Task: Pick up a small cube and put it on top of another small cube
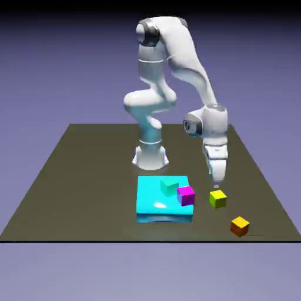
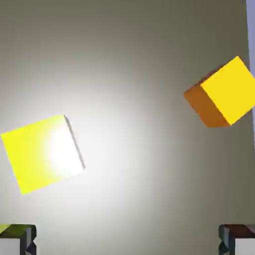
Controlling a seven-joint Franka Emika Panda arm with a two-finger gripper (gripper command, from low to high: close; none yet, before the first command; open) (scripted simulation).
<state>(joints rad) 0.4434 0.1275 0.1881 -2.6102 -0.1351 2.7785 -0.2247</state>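
On the tabletop [image 1: 70, 182] we see a large cyan block [image 1: 164, 201] carrying a teal cube [image 1: 169, 186] and a magenta cube [image 1: 186, 194]; the small cube [image 1: 217, 199] lies just beside it, the orange cube [image 1: 239, 226] nearer the edge. Our fingers [image 1: 215, 174] hover above the small cube, spread wide, holding nothing.

Exterior view: a fixed camera set back from and above the desk [image 1: 70, 176], taking in the whole arm and all the cubes. Hand view: a camera on the hand, close above the desk, looking down along the jaws. Both views share the yellow-green cube [image 1: 217, 199] [image 2: 42, 153] at 9 o'clock in the hand view, and the orange cube [image 1: 239, 226] [image 2: 223, 93] at 2 o'clock.
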